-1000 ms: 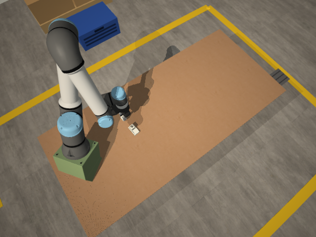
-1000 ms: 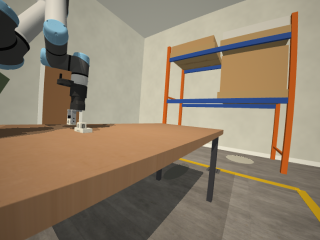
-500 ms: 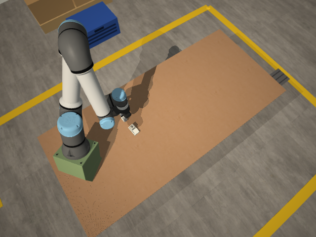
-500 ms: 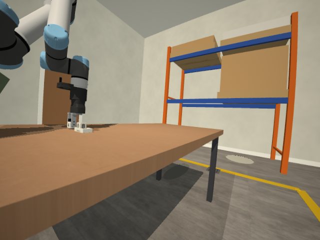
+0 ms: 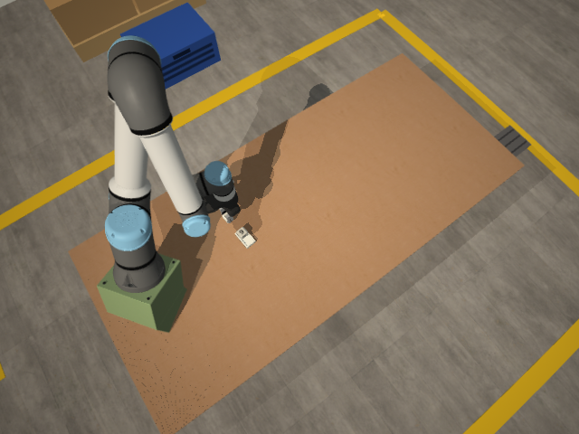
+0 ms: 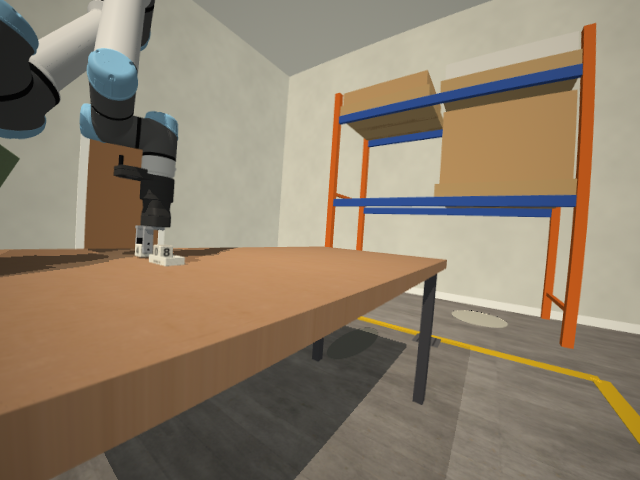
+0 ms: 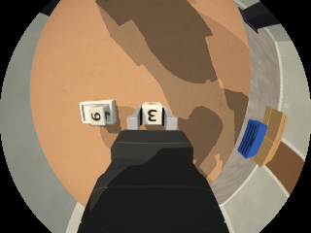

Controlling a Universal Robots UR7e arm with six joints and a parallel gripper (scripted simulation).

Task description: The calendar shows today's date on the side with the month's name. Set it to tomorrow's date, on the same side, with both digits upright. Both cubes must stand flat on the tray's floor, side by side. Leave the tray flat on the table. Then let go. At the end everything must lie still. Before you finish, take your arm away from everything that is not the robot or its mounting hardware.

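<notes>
Claw (image 5: 227, 215) (image 6: 150, 250) (image 7: 152, 112) around cube (image 5: 228, 218) (image 6: 138, 251) (image 7: 152, 112) (its 3 legible only from the wrist), grip unclear.

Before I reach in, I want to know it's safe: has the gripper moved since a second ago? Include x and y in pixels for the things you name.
Yes: in the exterior view, the gripper (image 5: 228, 216) (image 6: 150, 248) (image 7: 152, 112) is lower, closer to the table (image 5: 350, 210) (image 6: 258, 289) (image 7: 63, 73).
</notes>
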